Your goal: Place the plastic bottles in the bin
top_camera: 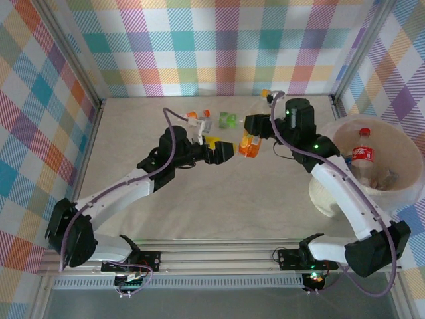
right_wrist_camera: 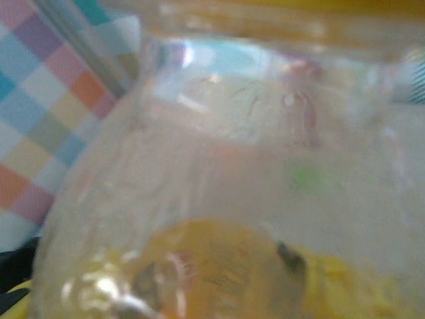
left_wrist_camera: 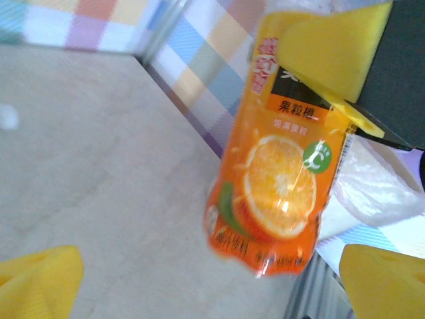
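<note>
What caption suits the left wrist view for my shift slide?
Orange-label bottle gripped near its upper end by the right tool, hanging beyond the yellow fingers of the open left tool.

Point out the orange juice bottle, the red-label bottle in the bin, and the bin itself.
orange juice bottle (left_wrist_camera: 275, 189): left wrist view, on the orange-slice picture of its label.
red-label bottle (top_camera: 362, 155): top external view, on its red label.
bin (top_camera: 323, 198): top external view, on its outer wall.
</note>
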### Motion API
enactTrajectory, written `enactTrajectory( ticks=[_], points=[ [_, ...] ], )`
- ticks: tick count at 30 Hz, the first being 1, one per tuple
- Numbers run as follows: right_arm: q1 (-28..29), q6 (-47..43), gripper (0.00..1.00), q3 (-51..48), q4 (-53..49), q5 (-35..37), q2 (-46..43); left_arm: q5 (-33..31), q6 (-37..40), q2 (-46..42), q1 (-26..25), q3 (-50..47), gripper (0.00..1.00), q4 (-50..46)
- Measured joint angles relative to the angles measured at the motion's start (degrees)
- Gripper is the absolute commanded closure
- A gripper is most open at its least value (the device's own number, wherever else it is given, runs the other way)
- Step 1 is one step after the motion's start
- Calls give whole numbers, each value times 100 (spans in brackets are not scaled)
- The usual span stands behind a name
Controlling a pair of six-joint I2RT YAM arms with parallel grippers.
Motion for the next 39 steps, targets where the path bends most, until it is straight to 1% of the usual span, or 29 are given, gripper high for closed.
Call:
enactTrajectory(
  ticks=[7,13,15,19,22,27,34,39],
  points=[
    [-7,-1246,51,662,-756,1821,-341,-824,63,-186,-2,-85,0,-361],
    [-120,-2487,51,1200,-1069,3534,-516,-1392,57,-149,-2,-96,0,-748],
    [-352,-2767,52,1340,-1204,3923,-549,-1484,55,-90,-2,-90,0,-807],
    [-1137,-3062,53,1436,-1534,4380,-671,-1534,52,146,-2,-33,0,-918],
    [-1696,-3128,53,1438,-1871,4564,-761,-1534,50,299,-2,39,0,-1001],
    [-2323,-2999,53,1598,-2745,4570,-678,-1528,20,428,-2,173,0,-1117],
    [-3362,-2555,53,2046,-4022,3799,-122,-1473,2,684,-2,498,0,-1311],
    [-3788,-2389,50,2107,-4509,3287,278,-1453,-81,728,-2,586,0,-1453]
  ],
)
